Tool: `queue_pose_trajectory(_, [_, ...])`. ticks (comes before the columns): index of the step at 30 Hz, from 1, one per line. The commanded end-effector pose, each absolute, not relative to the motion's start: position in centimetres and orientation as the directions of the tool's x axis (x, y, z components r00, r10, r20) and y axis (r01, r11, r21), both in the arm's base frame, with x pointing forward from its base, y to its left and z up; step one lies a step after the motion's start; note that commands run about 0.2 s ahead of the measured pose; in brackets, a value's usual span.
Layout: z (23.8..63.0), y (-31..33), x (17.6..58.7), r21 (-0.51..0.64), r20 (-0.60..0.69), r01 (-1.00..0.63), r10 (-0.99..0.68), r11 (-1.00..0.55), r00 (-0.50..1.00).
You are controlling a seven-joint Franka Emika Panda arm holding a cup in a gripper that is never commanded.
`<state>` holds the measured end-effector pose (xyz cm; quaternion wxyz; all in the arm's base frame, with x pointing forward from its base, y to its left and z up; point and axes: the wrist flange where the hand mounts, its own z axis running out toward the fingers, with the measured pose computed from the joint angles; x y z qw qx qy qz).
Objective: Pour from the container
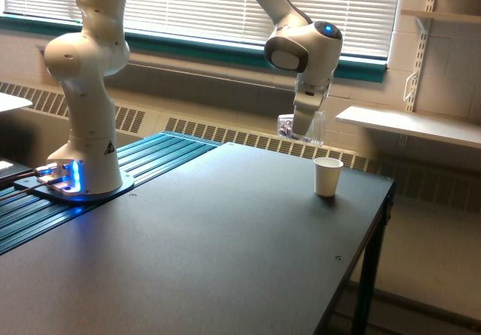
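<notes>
The white jaws cover the middle of the small clear plastic cup clamped between them, and the dark bits inside it are too blurred to identify.
</notes>
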<state>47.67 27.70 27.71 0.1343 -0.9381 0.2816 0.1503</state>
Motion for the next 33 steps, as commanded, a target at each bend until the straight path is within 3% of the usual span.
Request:
queue_pose_trajectory(1, [28.5, 25.8, 49.1, -0.17, -0.368, -0.613, -0.528, -0.771, 0.766])
queue_pose_trajectory(18, [26.8, 24.1, 50.9, -0.102, -0.449, -0.682, -0.578, -0.724, 0.681])
queue_pose_trajectory(33, [26.4, 27.3, 51.7, -0.064, -0.451, -0.65, -0.559, -0.757, 0.696])
